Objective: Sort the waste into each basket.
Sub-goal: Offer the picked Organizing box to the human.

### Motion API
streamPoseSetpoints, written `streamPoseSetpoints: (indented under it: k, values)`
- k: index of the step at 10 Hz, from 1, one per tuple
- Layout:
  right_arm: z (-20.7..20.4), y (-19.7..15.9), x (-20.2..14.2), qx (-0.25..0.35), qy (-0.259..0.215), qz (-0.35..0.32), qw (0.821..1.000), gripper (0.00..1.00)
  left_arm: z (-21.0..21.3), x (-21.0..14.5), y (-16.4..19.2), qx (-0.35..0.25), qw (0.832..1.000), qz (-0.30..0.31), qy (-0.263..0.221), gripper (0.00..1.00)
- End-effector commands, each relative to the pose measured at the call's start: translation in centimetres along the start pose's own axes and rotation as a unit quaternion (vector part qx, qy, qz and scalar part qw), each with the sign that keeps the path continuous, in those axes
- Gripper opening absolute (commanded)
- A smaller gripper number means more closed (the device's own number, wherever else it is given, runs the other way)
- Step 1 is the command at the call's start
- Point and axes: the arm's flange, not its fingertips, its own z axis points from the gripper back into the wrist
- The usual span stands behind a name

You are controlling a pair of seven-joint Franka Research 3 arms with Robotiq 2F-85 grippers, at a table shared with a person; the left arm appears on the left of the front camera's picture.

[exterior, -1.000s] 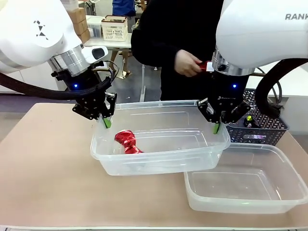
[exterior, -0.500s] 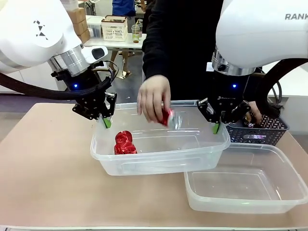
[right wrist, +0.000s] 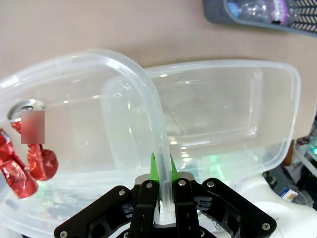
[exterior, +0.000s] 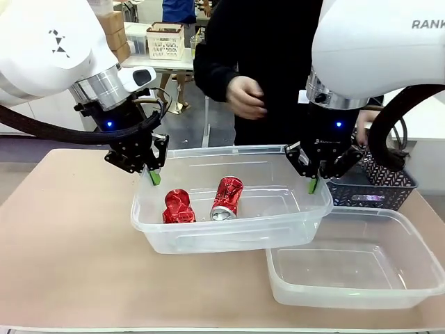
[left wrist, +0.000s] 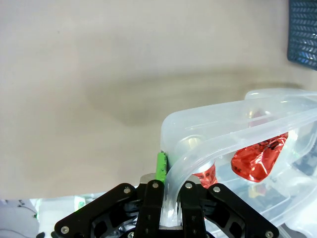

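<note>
Left gripper [exterior: 154, 177], right gripper [exterior: 313, 184] on basket [exterior: 222, 238]

The crumpled can [exterior: 178, 207] and the crushed can [exterior: 227, 198], with a silver end, are shiny red. The middle basket [exterior: 208, 240] and front-right basket [exterior: 348, 300] are clear translucent. The table [exterior: 69, 243] is beige. The lattice-patterned crate [exterior: 389, 182] is dark.

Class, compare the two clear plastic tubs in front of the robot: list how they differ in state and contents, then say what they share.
The farther tub is clamped at its rim by the left gripper and the right gripper; the nearer tub lies on the table, ungripped. The farther tub holds two crushed red cans; the nearer tub is empty. Both are clear, rectangular, round-cornered and open-topped.
</note>
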Motion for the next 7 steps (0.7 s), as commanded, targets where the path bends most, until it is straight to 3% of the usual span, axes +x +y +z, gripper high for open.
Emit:
streamPoseSetpoints:
  k: [1,7]
  values:
    - [-0.04,0.16,-0.15,-0.005,0.007,-0.008,1.000,0.04,0.86,-0.05,-0.13,-0.013,1.000,-0.005,0.000,0.05]
    - [-0.04,0.16,-0.15,-0.005,0.007,-0.008,1.000,0.04,0.86,-0.05,-0.13,-0.013,1.000,-0.005,0.000,0.05]
